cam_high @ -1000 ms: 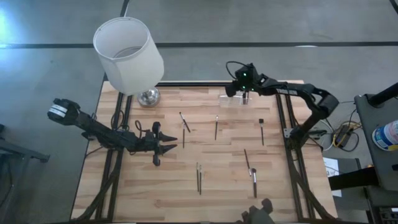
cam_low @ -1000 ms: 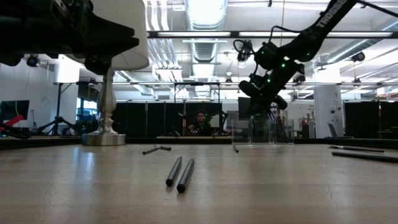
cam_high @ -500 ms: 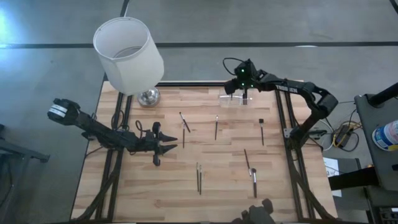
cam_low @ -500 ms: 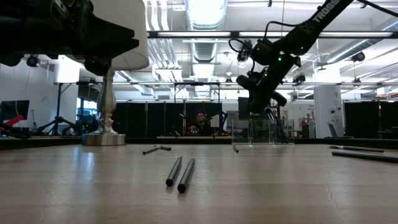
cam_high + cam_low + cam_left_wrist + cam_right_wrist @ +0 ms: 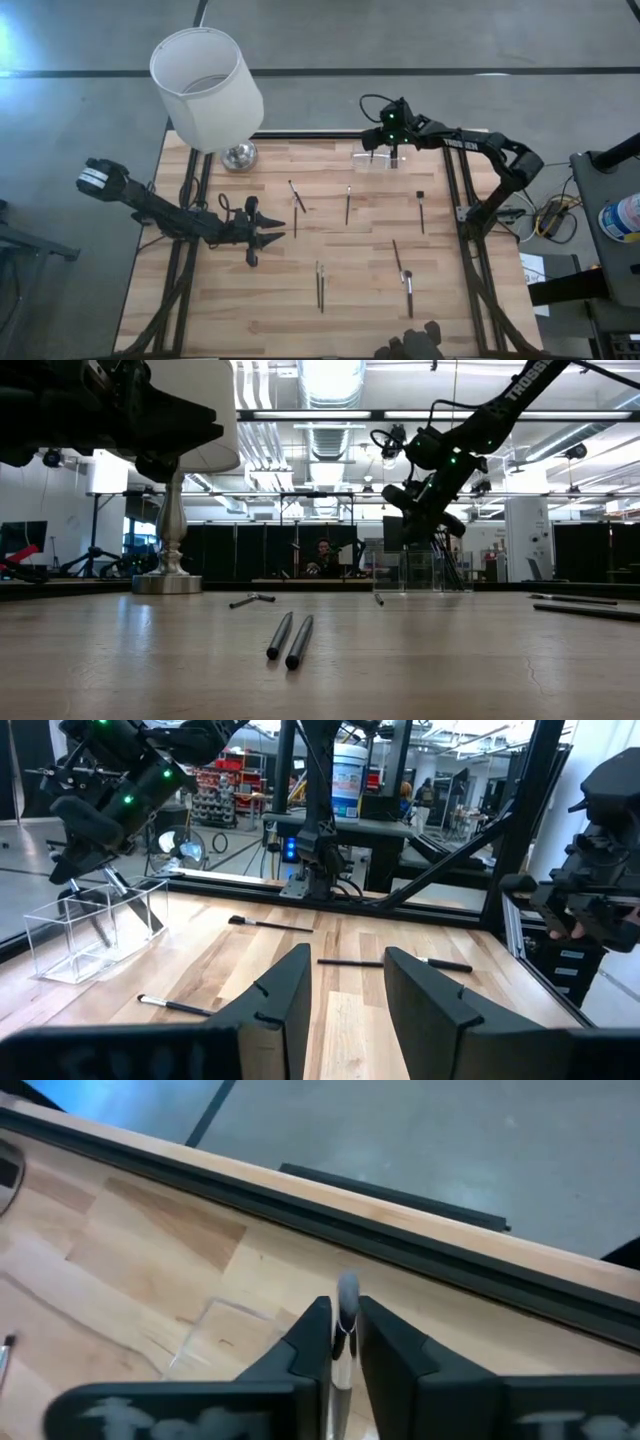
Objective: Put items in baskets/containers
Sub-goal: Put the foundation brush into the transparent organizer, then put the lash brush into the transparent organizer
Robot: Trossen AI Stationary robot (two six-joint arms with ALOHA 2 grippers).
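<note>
Right gripper (image 5: 343,1342), poised above the clear holder (image 5: 372,160) at the far edge of the table (image 5: 340,330): its fingers (image 5: 310,1335) stand close together with a slim stick (image 5: 346,1302) between them, apparently in contact, so the stick reads as held, though the grip looks slight. Left gripper (image 5: 342,982), fingers apart and empty, waits over the left part of the table. One stick (image 5: 133,905) leans inside the holder. Others lie scattered on the boards: a pair side by side (image 5: 320,285), one near the middle (image 5: 347,205), one toward the right (image 5: 421,212) and a crossed pair (image 5: 402,268).

Risks, as judged: released off-centre or tilted, the stick could strike the holder's thin rim and fall outside it; the holder sits near the table's far rail, so a bounced stick might roll off the edge. The light holder may also shift if nudged.

Surface: pale wooden planks within a black frame. A white-shaded lamp (image 5: 206,88) stands at the far-left corner. Beyond lies a workshop with stands and ceiling lights.
</note>
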